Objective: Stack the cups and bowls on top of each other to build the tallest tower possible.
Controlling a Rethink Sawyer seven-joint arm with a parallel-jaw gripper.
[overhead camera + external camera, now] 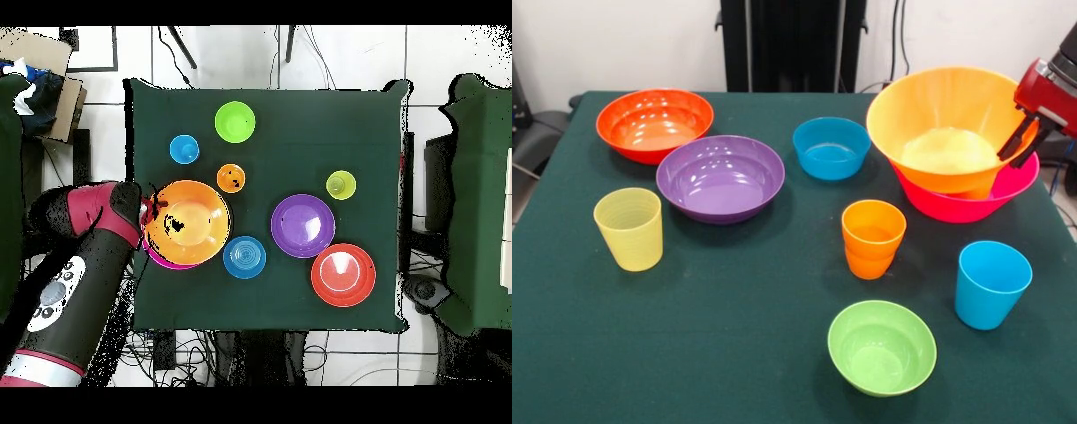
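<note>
The large orange bowl (951, 124) is shown nested, slightly tilted, in the hot pink bowl (971, 201) as the wide base of the tower, its rim pinched between the clenched fingers of the gripper (1018, 146). The other 4 bowls and the cups, 1 orange (872, 238), 1 blue (990, 283) and 1 pale yellow-green (629, 228), are left apart on the table (733, 336), not yet stacked.

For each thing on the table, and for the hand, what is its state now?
Orange bowl: tilted, nested in the pink bowl.
Pink bowl: upright, under the orange bowl.
Hand: at the orange bowl's rim.
Red-orange bowl: upright, empty.
Purple bowl: upright, empty.
Blue bowl: upright, empty.
Green bowl: upright, empty.
Pale cup: upright, alone.
Orange cup: upright.
Blue cup: upright, alone.
</note>
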